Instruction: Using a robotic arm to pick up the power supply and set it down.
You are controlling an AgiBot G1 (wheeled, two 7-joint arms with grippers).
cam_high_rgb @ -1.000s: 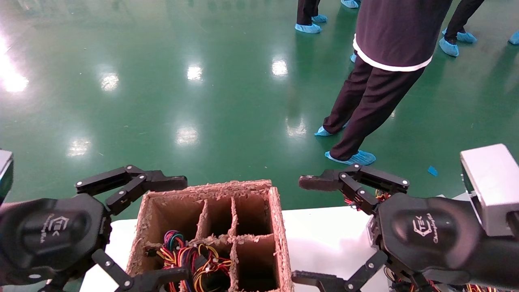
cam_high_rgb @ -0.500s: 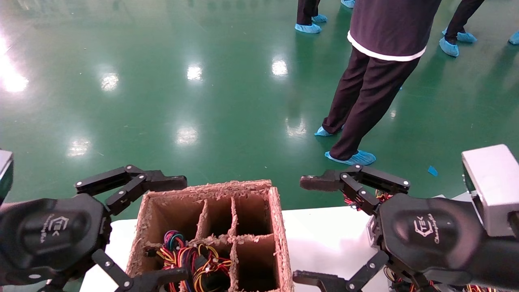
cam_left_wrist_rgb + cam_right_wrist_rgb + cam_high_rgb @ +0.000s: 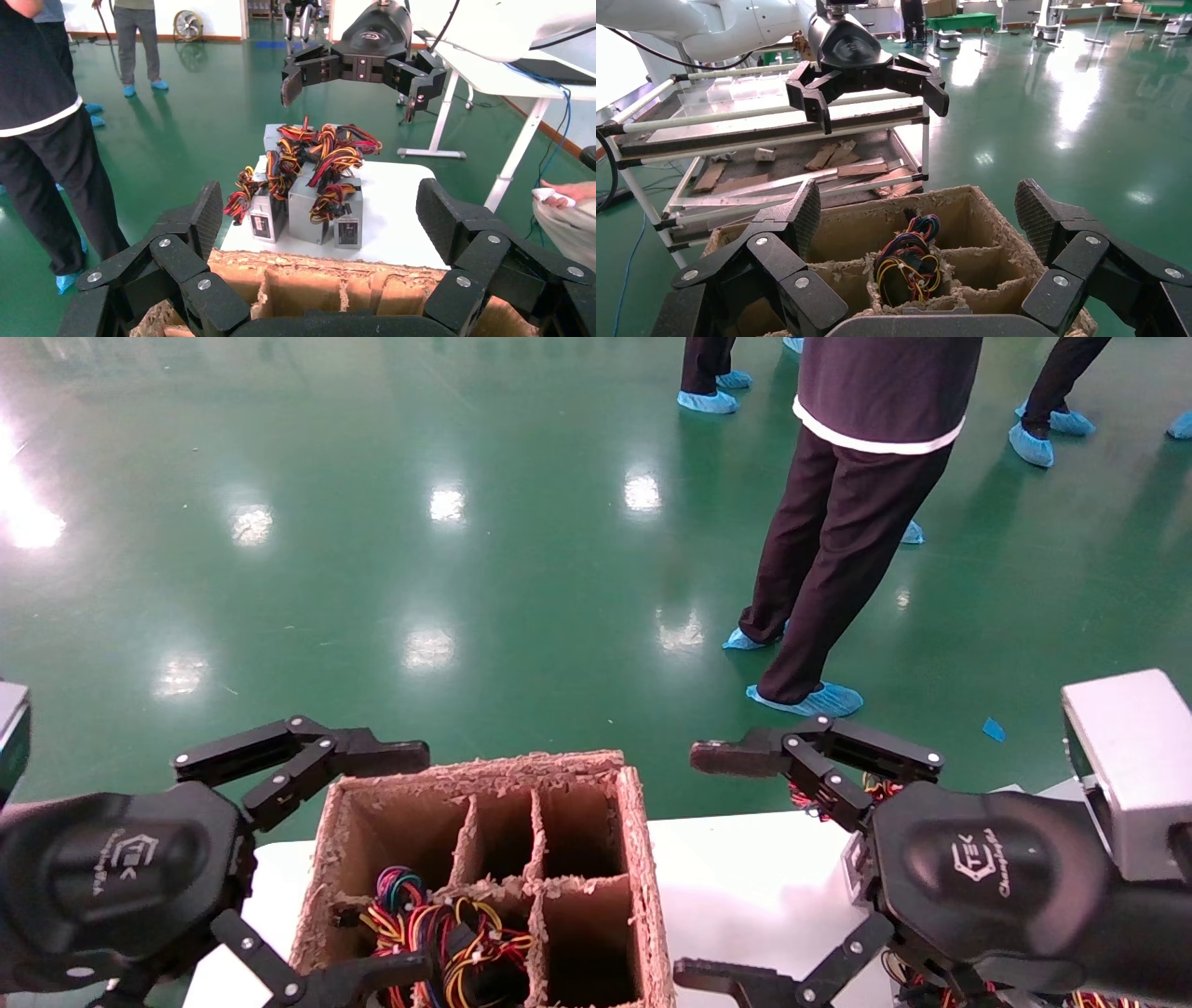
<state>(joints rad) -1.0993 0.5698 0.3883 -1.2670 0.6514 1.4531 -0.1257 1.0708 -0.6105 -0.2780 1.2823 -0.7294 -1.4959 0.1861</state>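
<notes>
In the head view, the power supplies [image 3: 843, 794] on the table [image 3: 745, 887] are almost wholly hidden behind the right gripper [image 3: 712, 864]; only wire ends are seen. The unit in the carton [image 3: 484, 877] is buried under its wires. The carton's near side is cut off by the lower edge. The bystander [image 3: 838, 505] is cropped above the waist.

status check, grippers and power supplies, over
Left gripper open, empty, over carton. Right gripper open, empty, above the power supplies on the white table. One wired unit already in carton. Nothing blocking.
</notes>
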